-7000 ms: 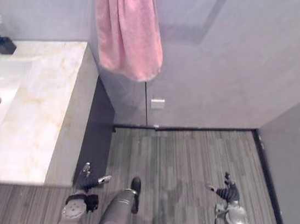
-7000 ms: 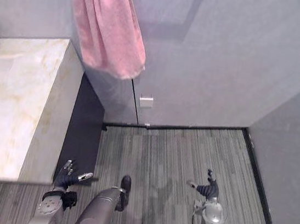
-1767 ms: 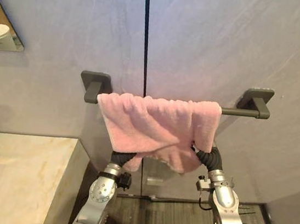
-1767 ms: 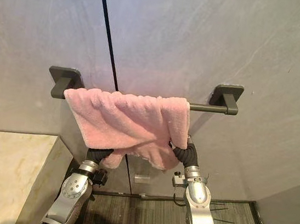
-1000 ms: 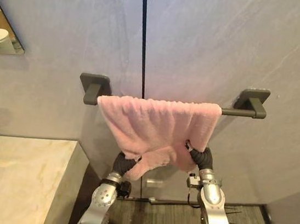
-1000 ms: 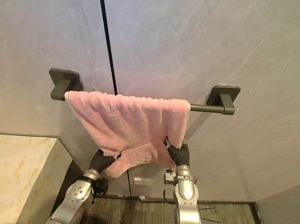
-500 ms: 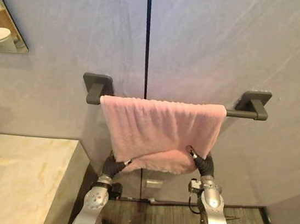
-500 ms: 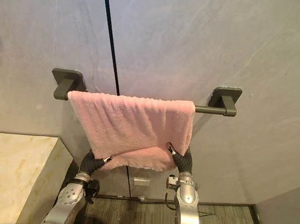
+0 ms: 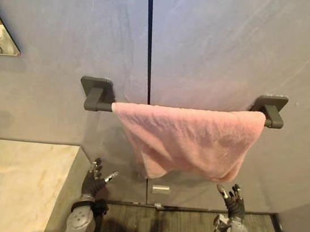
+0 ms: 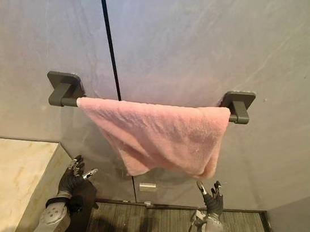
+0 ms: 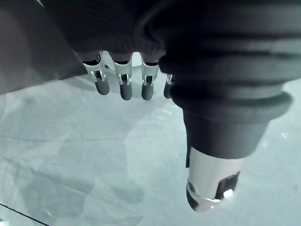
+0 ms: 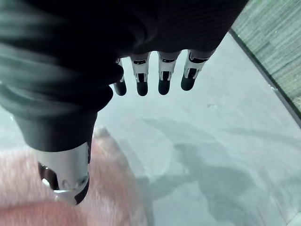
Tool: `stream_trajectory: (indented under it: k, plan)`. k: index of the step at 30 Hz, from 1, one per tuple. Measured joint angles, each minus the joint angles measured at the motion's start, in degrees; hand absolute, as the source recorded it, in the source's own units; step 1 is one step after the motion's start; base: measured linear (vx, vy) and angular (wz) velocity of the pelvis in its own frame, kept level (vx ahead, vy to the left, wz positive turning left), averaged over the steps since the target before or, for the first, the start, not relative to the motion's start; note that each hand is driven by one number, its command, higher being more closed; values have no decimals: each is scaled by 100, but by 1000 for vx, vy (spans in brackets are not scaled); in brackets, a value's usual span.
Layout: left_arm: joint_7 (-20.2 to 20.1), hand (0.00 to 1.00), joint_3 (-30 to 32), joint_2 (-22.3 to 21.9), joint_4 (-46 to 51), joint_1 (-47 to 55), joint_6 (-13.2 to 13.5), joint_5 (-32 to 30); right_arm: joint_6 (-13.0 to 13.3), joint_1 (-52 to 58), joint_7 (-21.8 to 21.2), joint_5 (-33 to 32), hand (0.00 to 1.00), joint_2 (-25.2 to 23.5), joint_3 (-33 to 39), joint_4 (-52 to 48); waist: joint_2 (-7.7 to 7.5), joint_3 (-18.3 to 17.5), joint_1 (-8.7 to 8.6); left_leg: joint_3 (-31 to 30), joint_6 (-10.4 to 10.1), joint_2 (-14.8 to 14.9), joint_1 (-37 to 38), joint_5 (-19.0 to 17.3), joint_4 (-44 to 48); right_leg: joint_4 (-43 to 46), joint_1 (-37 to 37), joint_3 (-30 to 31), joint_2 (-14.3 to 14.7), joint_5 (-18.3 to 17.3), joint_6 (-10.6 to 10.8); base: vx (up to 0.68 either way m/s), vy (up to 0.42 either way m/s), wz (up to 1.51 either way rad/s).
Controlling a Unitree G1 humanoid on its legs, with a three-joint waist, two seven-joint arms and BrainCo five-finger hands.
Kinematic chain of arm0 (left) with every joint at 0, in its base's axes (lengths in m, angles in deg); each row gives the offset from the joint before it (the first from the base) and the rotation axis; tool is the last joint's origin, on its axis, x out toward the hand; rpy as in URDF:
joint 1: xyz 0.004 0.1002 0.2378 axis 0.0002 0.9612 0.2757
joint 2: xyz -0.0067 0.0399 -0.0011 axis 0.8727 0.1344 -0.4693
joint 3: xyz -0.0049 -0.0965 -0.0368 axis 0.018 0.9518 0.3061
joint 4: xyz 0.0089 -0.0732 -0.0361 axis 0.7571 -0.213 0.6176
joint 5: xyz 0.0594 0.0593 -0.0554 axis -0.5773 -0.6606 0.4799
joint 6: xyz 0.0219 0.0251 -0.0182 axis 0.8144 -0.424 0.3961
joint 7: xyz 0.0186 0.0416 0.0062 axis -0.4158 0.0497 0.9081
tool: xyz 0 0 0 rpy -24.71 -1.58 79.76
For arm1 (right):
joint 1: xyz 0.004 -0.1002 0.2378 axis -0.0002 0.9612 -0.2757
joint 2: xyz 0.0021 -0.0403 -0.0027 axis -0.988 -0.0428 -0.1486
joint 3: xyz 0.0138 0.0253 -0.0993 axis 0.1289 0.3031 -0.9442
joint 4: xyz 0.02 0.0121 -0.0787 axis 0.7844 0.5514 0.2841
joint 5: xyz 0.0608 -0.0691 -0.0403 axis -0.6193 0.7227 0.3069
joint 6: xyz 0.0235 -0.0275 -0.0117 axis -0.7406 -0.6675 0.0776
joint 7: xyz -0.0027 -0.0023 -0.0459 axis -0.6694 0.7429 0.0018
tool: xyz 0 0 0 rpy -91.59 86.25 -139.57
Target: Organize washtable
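Pink towel (image 9: 191, 141): draped over dark wall rail (image 9: 103, 107), reaching right bracket. Left hand (image 9: 93, 182): below towel, beside marble counter (image 9: 21, 178), fingers splayed, empty. Right hand (image 9: 234, 203): under towel's right corner, fingers splayed, clear of cloth.

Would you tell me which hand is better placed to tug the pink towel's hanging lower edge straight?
Probably the right hand: it is open directly below the pink towel's low corner. The left hand, also open, sits off to the side, below the left bracket.
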Motion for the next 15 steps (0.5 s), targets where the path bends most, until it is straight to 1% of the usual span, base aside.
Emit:
stream_trajectory:
  k: [3, 5, 8, 11, 13, 14, 15]
  plan:
    - [19, 0, 44, -2, 14, 7, 0, 1, 0, 109, 12, -57, 0, -15, 136, -36, -5, -3, 4, 6, 1, 6, 43, 0, 0, 38, -9, 19, -6, -1, 0, -76, -14, -3]
    - [110, 0, 150, -2, 163, 75, 0, 5, -1, 148, 64, -88, 0, -13, 251, -78, -3, -8, 0, 15, 1, 11, 63, -2, -1, 61, -10, 27, -12, -7, -4, -75, -14, -1]
    - [145, 0, 386, 3, 579, 101, 6, 7, 4, 326, 114, -230, 0, -7, 472, -550, -4, -14, 10, 14, 1, 15, 60, -2, -1, 99, -27, 26, -17, -15, -2, -52, -14, 1]
    - [217, 0, 476, -112, 1323, 204, 2, 8, 3, 371, 157, -242, 0, -10, 839, -1121, -9, -18, -1, 27, -14, 10, 57, -35, -3, 126, -43, 39, -31, -55, 12, -25, -9, 0]
    - [232, 0, 516, -174, 1770, 329, -1, 11, 7, 380, 332, -242, 0, -17, 1203, -1626, -18, -29, 3, 33, -5, 8, 57, -34, -1, 128, -35, 44, -33, -58, 17, 0, 0, 0]
    - [343, 0, 574, -211, 2207, 331, -5, 22, 21, 361, 535, -239, 0, -12, 1494, -2053, -35, -49, 10, 24, 18, 9, 50, -17, 1, 132, -24, 42, -29, -57, 16, 0, 0, 0]
    - [388, 0, 632, -227, 2389, 330, 9, 30, 33, 337, 607, -239, 0, -11, 1585, -2210, -42, -57, 9, 24, 18, 10, 52, -16, 2, 132, -22, 42, -27, -56, 16, 0, 0, 0]
